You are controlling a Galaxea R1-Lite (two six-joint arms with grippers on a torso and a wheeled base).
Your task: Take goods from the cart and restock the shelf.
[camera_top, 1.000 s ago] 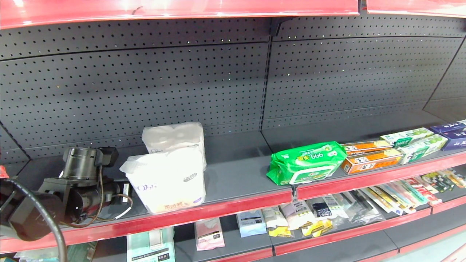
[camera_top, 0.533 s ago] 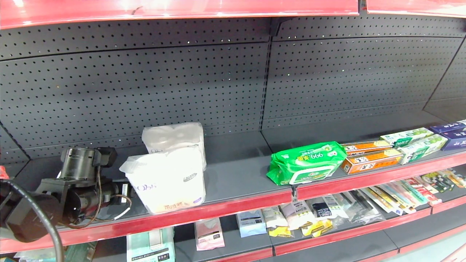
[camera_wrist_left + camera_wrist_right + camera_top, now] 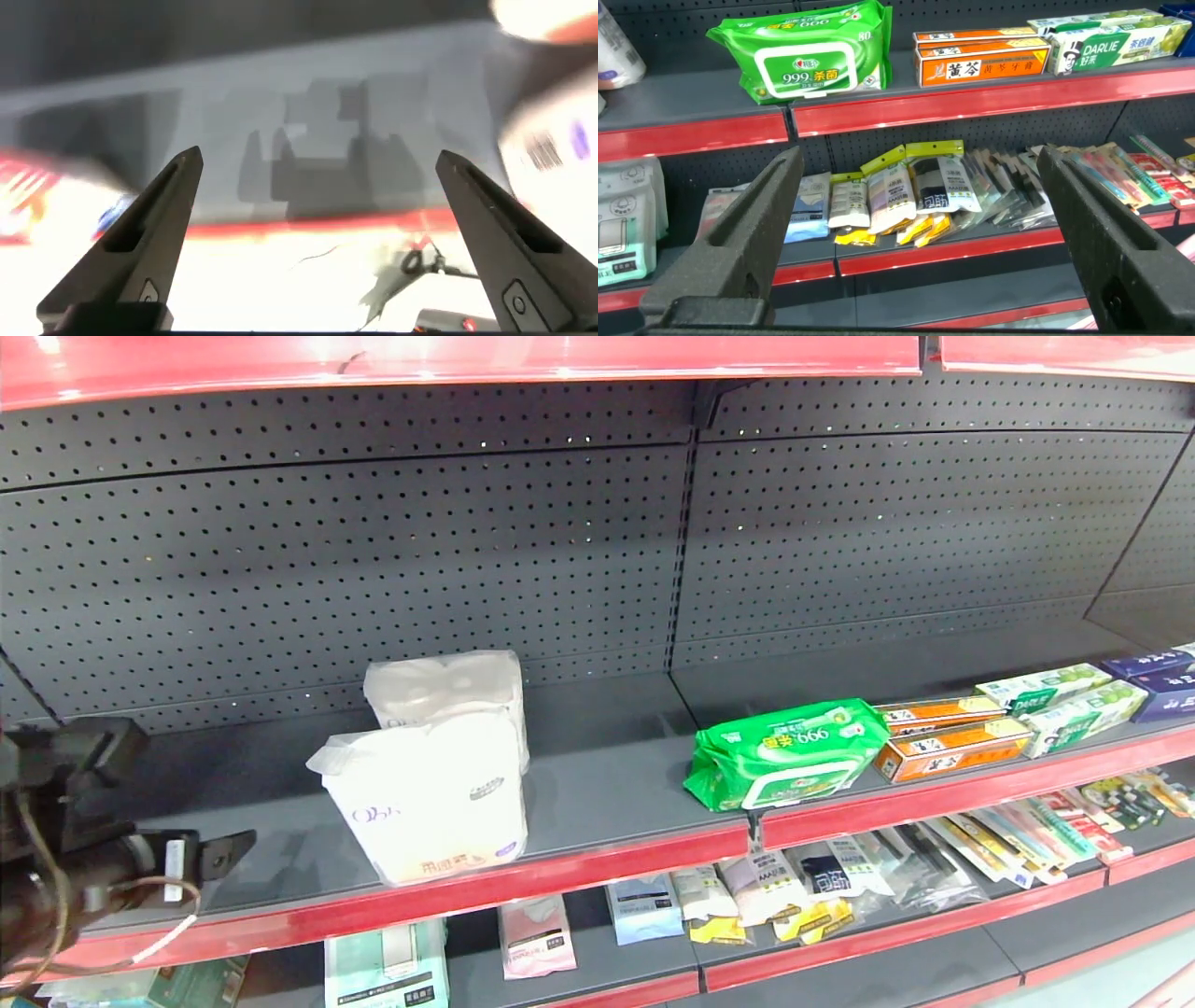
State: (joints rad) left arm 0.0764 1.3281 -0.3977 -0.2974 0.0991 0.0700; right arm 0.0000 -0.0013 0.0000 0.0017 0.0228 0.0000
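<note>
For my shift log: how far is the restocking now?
Done: two white tissue packs stand on the shelf, one behind the other. In hand: nothing; the left gripper and the right gripper are open and empty. Left: probably more goods, since a wide gap lies between them and the green wipes pack.

on the shelf (image 3: 607,793) a toilet paper pack (image 3: 429,798) stands at the front edge, a second pack (image 3: 448,686) just behind it. well to their right lies a wet wipes pack (image 3: 784,751), then two long boxes (image 3: 952,747), then toothpaste boxes (image 3: 1064,705). small packets (image 3: 766,887) lie on the lower shelf (image 3: 840,943).
</note>
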